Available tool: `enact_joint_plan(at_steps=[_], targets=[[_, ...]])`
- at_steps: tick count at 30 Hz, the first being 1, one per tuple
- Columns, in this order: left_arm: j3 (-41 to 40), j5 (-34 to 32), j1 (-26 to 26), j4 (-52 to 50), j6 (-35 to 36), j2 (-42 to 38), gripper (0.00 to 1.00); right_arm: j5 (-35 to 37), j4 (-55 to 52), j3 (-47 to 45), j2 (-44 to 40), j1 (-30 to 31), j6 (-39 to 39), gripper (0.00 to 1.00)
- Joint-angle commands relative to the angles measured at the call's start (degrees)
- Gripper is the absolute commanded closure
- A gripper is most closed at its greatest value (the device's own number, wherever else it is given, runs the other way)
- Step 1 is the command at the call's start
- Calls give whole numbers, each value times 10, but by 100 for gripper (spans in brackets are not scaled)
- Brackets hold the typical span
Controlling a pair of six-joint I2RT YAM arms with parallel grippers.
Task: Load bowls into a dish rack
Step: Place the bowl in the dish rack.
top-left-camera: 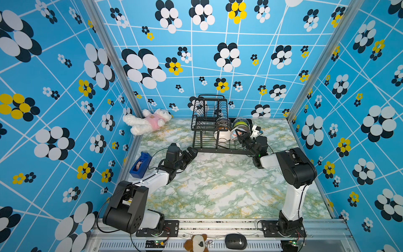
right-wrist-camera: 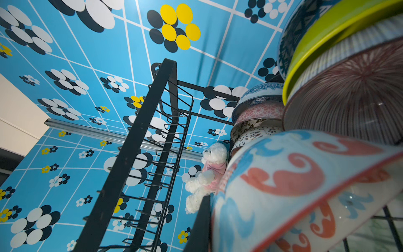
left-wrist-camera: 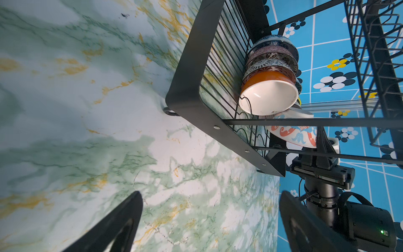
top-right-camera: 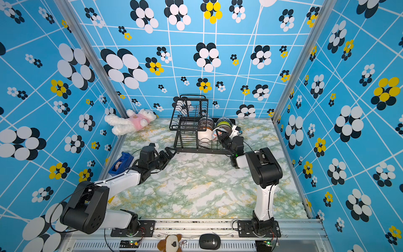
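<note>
Filling most of the right wrist view, the floral bowl (right-wrist-camera: 283, 185), red and blue on white, is tilted on edge inside the dish rack (top-left-camera: 220, 151), over the front of the lower tray. The right fingers (top-left-camera: 242, 136) are clamped on its rim. It sits just in front of a purplish ribbed bowl (right-wrist-camera: 349, 98) and a lime green bowl (right-wrist-camera: 322, 43); whether it rests on the wires yet, I cannot tell. Beside it a second row stands on edge, ending in a white bowl with an orange outside (left-wrist-camera: 269, 98), with patterned bowls packed behind it. I see no bowl in the raised upper basket (top-left-camera: 209, 107).

The left fingers (left-wrist-camera: 122, 222) are spread wide apart and hold nothing, low over the table (top-left-camera: 218, 185) just off the rack's front corner.

The job looks nearly done. Both top views show no bowl on the table, only a white teddy bear (top-left-camera: 148, 121) and a tape dispenser (top-left-camera: 140, 164). What seems left is to seat the floral bowl, let go, and draw the arm clear without knocking its neighbours.
</note>
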Motion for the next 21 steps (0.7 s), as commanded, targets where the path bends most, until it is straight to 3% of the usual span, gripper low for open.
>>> enact_joint_plan(at_steps=[1,21], targets=[[17,6,-3,14,4,11,1,12,26,18,5,3,-20,100],[22,0,-11,1,12,8,1,43,32,5,23,-8,-18,100]])
